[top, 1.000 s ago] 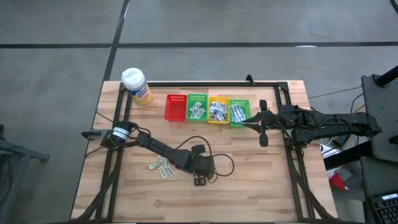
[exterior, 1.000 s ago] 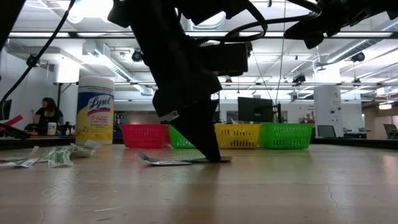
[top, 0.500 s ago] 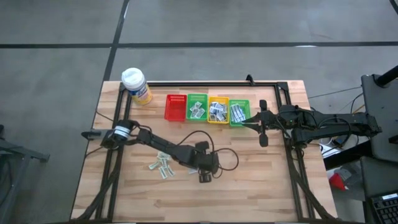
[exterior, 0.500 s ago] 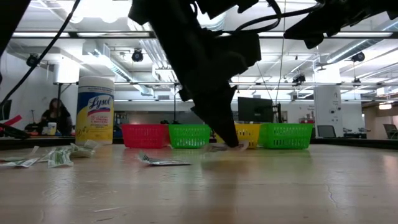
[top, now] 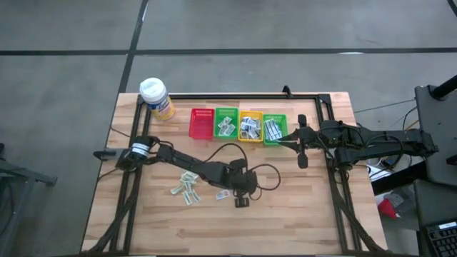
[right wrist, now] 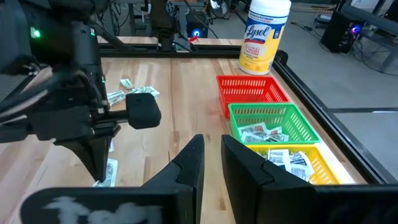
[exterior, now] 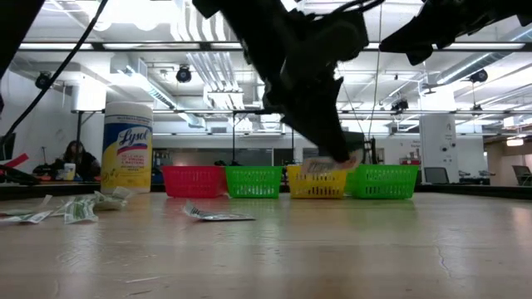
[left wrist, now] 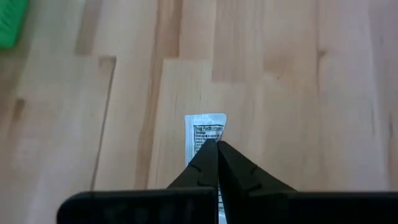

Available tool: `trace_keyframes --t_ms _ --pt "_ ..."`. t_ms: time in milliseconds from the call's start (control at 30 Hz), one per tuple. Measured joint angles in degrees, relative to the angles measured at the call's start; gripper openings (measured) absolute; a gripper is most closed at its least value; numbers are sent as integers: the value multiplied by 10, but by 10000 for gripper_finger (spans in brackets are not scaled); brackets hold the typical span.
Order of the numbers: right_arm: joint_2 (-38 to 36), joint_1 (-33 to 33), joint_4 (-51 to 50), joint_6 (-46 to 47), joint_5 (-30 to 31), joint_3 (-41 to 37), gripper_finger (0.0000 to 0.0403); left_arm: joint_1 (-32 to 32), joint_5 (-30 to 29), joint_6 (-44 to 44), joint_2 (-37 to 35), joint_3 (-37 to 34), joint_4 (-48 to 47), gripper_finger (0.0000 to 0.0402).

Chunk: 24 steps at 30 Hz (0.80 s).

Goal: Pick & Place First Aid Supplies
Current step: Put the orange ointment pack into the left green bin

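The lower part of the packet point(left wrist: 206, 127) pinched in the left gripper point(left wrist: 216, 149) is hidden behind the closed fingers, and its small print is too fine to read past the heading. In the low view that packet point(exterior: 320, 167) is a pale blur in front of the yellow basket point(exterior: 318, 183), whose contents cannot be seen from table height. The right arm runs off the right edge from above, and the print on the loose packets point(top: 185, 188) on the left is too small to tell.

Four baskets point(top: 238, 125) are lined along the desk's point(top: 300, 214) far side, a bottle point(top: 156, 98) at their left. Loose packets point(top: 185, 188) are scattered mid-desk; one packet point(left wrist: 205, 129) is clamped in the left pincer point(top: 242, 194) right of them.
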Motion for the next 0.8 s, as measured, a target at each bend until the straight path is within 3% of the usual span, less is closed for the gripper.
trace_keyframes --t_ms 367,633,800 --pt "0 0 0 1 0 0 52 1 0 34 -1 65 -27 0" --pt "0 0 0 0 0 0 52 9 -1 68 -1 132 -103 0" --pt "0 0 0 0 0 0 52 11 -40 95 -2 181 -167 0"
